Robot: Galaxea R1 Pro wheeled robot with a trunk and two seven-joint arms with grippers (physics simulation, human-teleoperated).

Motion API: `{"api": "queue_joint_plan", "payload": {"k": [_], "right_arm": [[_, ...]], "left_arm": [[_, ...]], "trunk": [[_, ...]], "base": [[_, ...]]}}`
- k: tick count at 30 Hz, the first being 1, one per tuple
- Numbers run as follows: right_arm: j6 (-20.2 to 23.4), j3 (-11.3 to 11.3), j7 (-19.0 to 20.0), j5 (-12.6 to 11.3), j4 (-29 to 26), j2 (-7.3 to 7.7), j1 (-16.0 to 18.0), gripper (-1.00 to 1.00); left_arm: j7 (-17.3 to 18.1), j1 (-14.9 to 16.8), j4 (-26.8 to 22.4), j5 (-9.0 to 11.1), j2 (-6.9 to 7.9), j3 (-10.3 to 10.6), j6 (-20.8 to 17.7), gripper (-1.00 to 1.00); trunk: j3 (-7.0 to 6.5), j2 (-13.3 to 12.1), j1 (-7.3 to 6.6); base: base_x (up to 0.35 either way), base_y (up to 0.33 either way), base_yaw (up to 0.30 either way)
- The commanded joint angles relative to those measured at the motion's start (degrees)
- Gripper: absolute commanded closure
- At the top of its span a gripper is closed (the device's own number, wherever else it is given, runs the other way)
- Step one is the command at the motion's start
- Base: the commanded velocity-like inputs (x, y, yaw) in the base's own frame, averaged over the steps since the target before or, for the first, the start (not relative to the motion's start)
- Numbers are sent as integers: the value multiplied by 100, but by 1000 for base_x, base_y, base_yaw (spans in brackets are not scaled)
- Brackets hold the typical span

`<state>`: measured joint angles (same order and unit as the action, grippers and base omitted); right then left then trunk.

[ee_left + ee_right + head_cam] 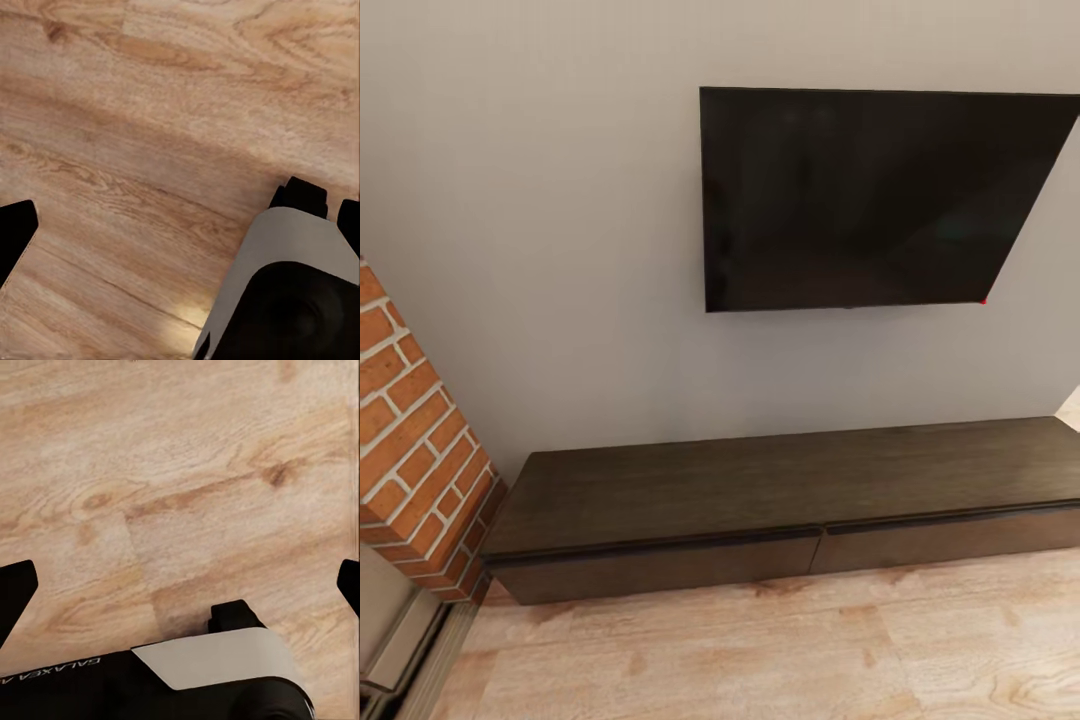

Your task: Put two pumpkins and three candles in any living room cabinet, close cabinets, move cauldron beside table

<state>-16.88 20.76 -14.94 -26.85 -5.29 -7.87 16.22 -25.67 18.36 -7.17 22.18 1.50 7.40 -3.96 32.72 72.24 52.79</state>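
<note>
- Head view: the cabinet (780,510), a long low dark-brown unit, stands against a grey wall under a wall-mounted TV (870,200). Its top is bare.
- Two wide drawer fronts (660,565) are in view, both flush and closed, meeting near the middle. No handles; a dark recessed gap runs under the top edge.
- A brick column (415,440) stands beside the cabinet's left end. Pale wood floor (760,660) lies in front.
- Handling judgement: the drawer fronts are stiff, flat and smooth, likely slippery to pinch. The best hold is probably the recessed lip along the upper edge, hooked with a fingertip and pulled straight out.
- Left wrist view: the left gripper (184,221) points down at the floor. Dark fingers (15,232) sit at opposite picture edges, well apart and holding nothing. Part of the robot's grey and black body (289,292) is below.
- Right wrist view: the right gripper (184,585) also faces the floor, fingers (15,589) spread wide and empty.
- Writing: "GALAXEA" is printed on the robot's black casing (67,667) in the right wrist view, shown inverted; the further characters are cut off and I cannot read them.
</note>
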Motion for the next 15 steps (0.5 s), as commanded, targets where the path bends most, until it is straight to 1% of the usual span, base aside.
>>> {"api": "queue_joint_plan", "payload": {"k": [1, 3, 5, 11, 15], "right_arm": [[-62, 1, 2, -1, 56, 13, -1, -100], [-113, 0, 5, -1, 120, 34, -3, -100], [-145, -1, 7, 2, 164, 48, -4, -100], [-160, -2, 9, 4, 275, 71, -4, -100], [-153, 2, 9, 4, 335, 177, -4, -100]], "left_arm": [[0, 1, 143, -2, -10, 28, 83, -100], [0, 1, 343, -3, -44, 48, 223, -100], [0, -3, 541, 0, -120, 60, 360, -100], [0, -50, 675, 7, -277, 68, 447, -100], [-4, -121, 688, 19, -326, 62, 447, -100]], "trunk": [[0, 0, 0], [0, 0, 0], [0, 0, 0], [0, 0, 0], [0, 0, 0]], "base": [[0, 0, 0], [0, 0, 0], [0, 0, 0], [0, 0, 0], [0, 0, 0]]}}
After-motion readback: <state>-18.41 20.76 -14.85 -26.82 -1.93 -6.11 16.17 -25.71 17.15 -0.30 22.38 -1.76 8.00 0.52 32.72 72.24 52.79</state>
